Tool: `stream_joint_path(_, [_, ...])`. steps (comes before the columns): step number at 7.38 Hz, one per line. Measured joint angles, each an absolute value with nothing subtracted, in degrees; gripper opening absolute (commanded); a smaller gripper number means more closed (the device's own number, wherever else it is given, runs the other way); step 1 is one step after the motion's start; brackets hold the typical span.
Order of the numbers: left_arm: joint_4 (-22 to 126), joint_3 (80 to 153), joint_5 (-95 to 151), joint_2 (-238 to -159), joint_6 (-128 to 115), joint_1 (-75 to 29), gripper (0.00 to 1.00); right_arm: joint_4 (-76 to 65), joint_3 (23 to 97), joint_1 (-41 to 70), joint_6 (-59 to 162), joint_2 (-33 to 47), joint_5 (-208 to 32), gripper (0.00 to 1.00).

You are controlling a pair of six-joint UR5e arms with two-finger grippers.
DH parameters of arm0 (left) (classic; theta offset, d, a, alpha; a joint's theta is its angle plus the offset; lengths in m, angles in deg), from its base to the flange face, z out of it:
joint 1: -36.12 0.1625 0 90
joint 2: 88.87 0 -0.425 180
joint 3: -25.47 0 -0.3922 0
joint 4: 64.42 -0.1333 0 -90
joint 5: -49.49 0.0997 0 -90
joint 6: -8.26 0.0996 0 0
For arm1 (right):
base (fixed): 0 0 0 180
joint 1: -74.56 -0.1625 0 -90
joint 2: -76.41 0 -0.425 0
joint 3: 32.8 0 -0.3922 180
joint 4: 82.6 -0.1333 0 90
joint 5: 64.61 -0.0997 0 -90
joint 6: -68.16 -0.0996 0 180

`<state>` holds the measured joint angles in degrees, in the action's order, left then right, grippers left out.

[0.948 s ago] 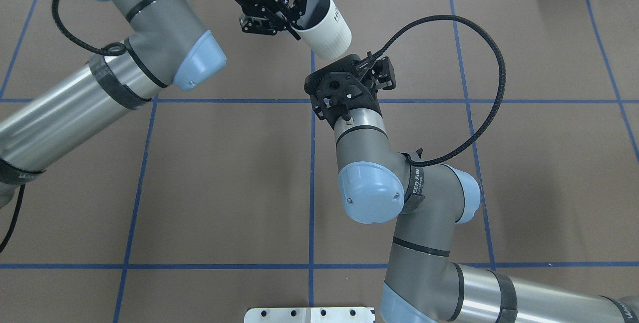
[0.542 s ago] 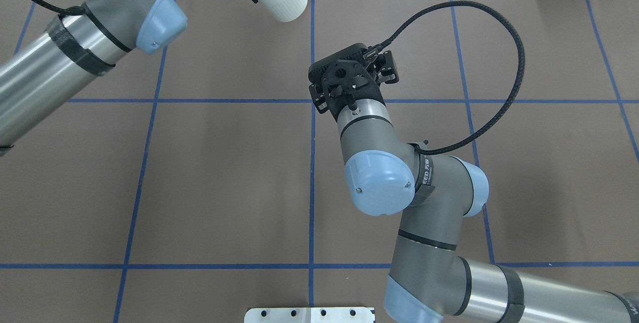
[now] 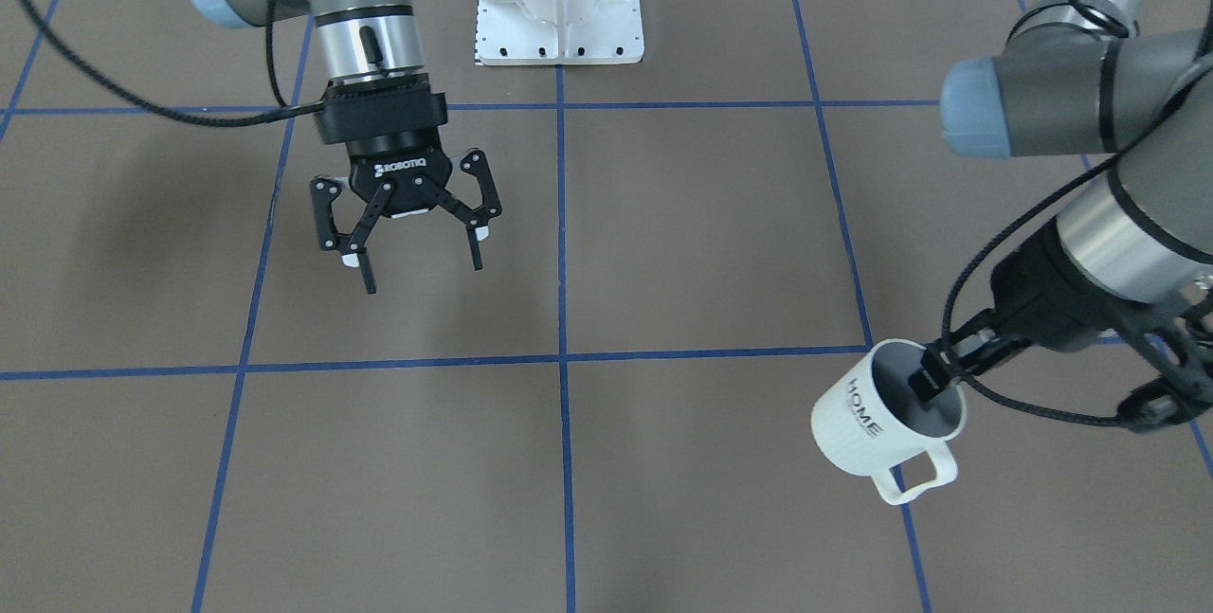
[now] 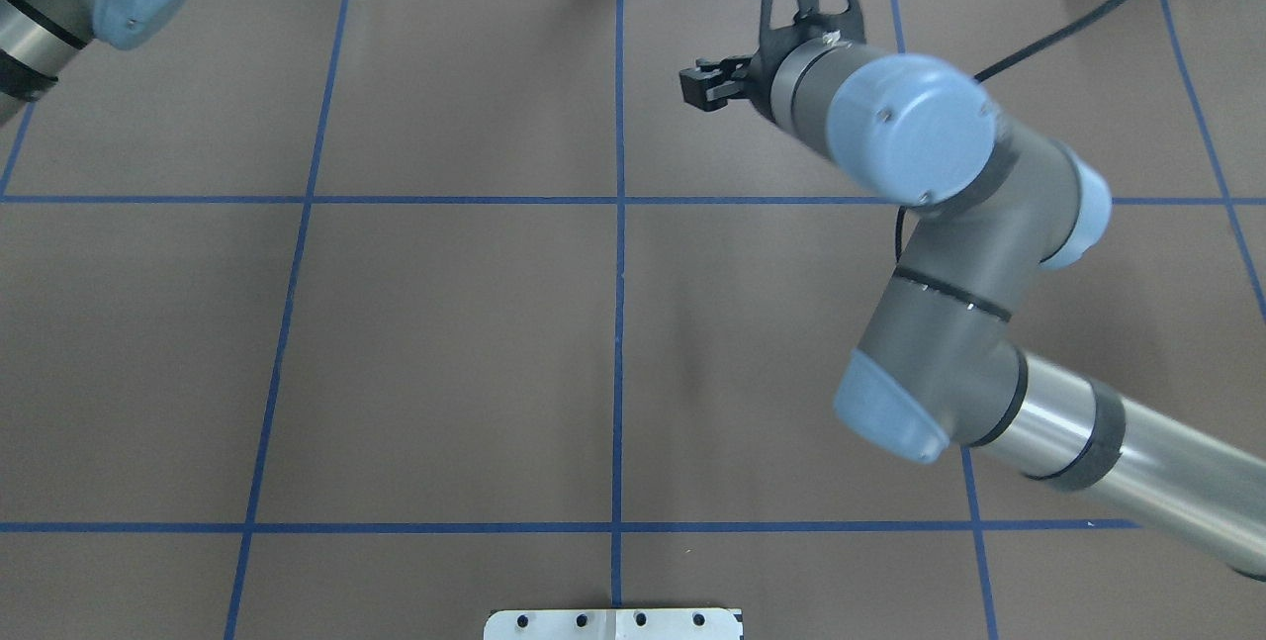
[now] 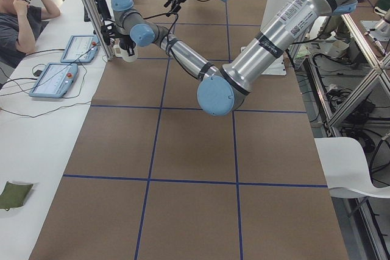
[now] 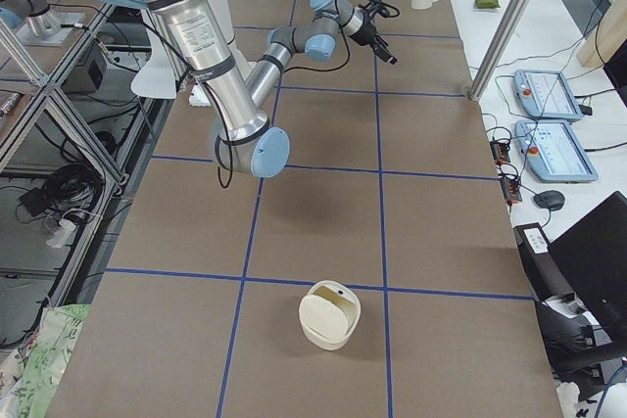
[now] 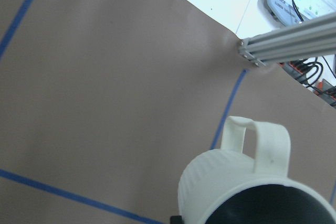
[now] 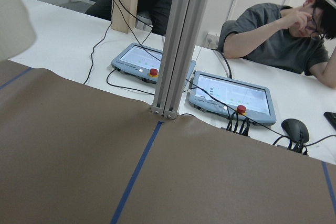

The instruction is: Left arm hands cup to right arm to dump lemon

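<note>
Okay, the cup [image 3: 867,428] is out on my left side, near the operators' edge of the desk [image 3: 663,243]. It is tilted, with its loop handle hanging low. The left claw [image 3: 938,371] is clamped on the rim. One holed finger [image 3: 924,384] dips inside, and the other is hidden behind the wall.

The part of the inside that shows is smooth dark grey. The finger and the tilt cover the rest, so I cannot tell what lies at the bottom. Black "HOME" lettering runs sideways on the wall.

The overhead view cuts the cup off at the top frame edge, leaving only an off-white stub. The left wrist view crops it too: I get a ribbed off-white wall, a squared loop handle and a dark mouth cut off at the bottom.

The right claw [image 3: 424,277] hangs over the desk well apart from the cup, its fingers spread wide, with white "ROBOTIQ" on the black body. Overhead, its fingers stick out clearly past the wrist.

The desk is a matte brown sheet gridded with blue tape. In the right-side view a cream rounded container [image 6: 330,315] sits at the near end, and I can't make out its opening.
</note>
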<state>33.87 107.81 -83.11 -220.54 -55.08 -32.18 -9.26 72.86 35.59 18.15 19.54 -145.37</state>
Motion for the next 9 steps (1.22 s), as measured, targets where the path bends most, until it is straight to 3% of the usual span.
stream_joint_path(2, [21.5, 113.4, -77.1, -215.6, -38.3, -33.9, 0.0, -8.6, 72.9, 24.9, 17.7, 17.5, -165.9, 1.0])
stream_joint_path(4, [13.8, 123.1, -74.1, -205.8, -24.1, -34.2, 0.0, -4.6, 73.0, 15.1, 18.1, 16.1, -181.8, 1.0])
stream_joint_path(7, [11.1, 136.2, -74.7, -189.4, -17.3, -33.8, 0.0, 7.1, 77.1, 7.4, 24.7, 13.1, -189.3, 1.0])
stream_joint_path(9, [17.8, 138.2, -77.5, -182.5, -24.0, -31.0, 0.0, 16.1, 82.7, 5.0, 33.7, 8.5, -189.7, 1.0])
